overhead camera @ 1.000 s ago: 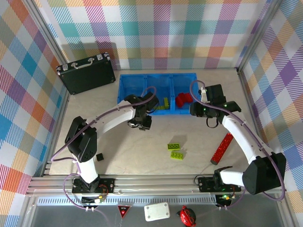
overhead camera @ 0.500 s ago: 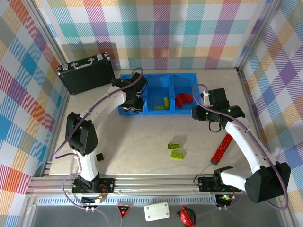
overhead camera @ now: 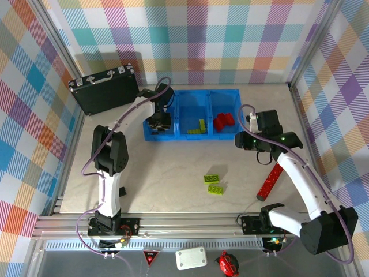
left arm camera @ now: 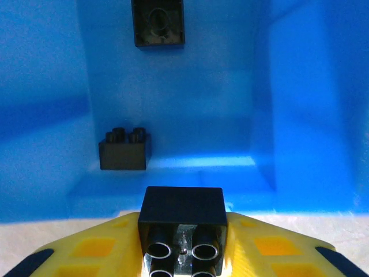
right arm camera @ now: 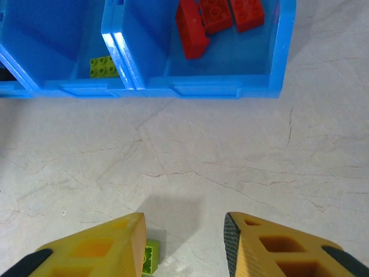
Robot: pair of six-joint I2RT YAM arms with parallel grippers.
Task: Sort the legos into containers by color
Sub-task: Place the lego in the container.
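Observation:
The blue container [overhead camera: 196,91] has three compartments. My left gripper [overhead camera: 159,121] hangs over its left compartment, shut on a black lego cube [left arm camera: 182,222]. Two more black legos [left arm camera: 124,151] [left arm camera: 158,23] lie on that compartment's floor. Lime-green legos [overhead camera: 199,127] are in the middle compartment and red legos [overhead camera: 223,120] in the right one. My right gripper [overhead camera: 245,140] stands open over bare table in front of the container, nothing between its fingers. Two green plates [overhead camera: 213,183], a long red bar [overhead camera: 270,180] and a black cube [overhead camera: 121,191] lie on the table.
A black briefcase [overhead camera: 105,89] lies at the back left, close to the container's left end. Checkered walls enclose the table on three sides. In the right wrist view, a green lego [right arm camera: 150,257] peeks out beside my left finger.
My left gripper has carried the black cube from in front of the container up and left, over the left compartment. The right gripper has drifted slightly right and nearer.

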